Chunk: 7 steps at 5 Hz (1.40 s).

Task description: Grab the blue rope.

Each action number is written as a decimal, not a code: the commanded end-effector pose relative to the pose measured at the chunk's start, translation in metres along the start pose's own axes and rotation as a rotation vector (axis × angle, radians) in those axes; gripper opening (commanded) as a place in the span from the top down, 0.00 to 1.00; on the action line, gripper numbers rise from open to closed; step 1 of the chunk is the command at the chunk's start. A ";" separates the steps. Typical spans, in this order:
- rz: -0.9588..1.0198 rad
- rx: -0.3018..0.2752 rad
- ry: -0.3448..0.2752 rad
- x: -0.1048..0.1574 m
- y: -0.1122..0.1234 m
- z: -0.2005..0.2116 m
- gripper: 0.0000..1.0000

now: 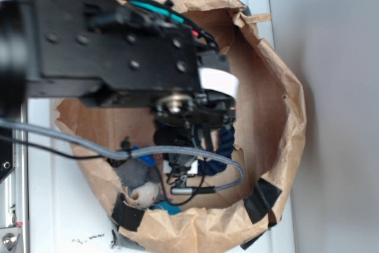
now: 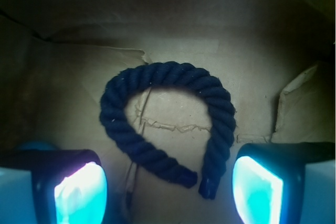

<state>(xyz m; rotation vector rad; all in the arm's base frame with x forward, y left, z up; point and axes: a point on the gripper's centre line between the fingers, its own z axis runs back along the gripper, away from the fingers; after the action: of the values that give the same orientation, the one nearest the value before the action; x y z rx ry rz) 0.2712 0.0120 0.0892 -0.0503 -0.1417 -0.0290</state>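
Note:
The blue rope (image 2: 173, 74) is a thick navy twisted length lying curled in an arch on the brown paper floor, its two ends (image 2: 207, 186) close together near the bottom of the wrist view. My gripper (image 2: 168, 195) hangs above it, open, with one glowing cyan pad (image 2: 81, 195) at the left and the other pad (image 2: 257, 190) at the right. Both rope ends lie between the pads, untouched. In the exterior view the arm (image 1: 106, 34) reaches down into the bag, and only a bit of rope (image 1: 227, 140) shows beside the gripper (image 1: 186, 158).
A brown paper bag (image 1: 284, 105) with rolled-down walls surrounds the workspace, held with black tape (image 1: 263, 197). A small grey plush toy (image 1: 139, 182) lies at its near wall. A grey braided cable (image 1: 71, 140) crosses the bag's left side.

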 end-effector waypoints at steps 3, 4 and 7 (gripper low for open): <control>-0.091 -0.051 -0.090 0.051 0.005 -0.012 0.00; -0.139 -0.075 -0.091 0.052 0.013 -0.014 0.00; -0.209 -0.117 -0.068 0.021 0.030 0.001 0.00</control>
<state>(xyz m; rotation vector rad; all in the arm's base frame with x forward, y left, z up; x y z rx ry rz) 0.2890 0.0377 0.0770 -0.1763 -0.1556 -0.2387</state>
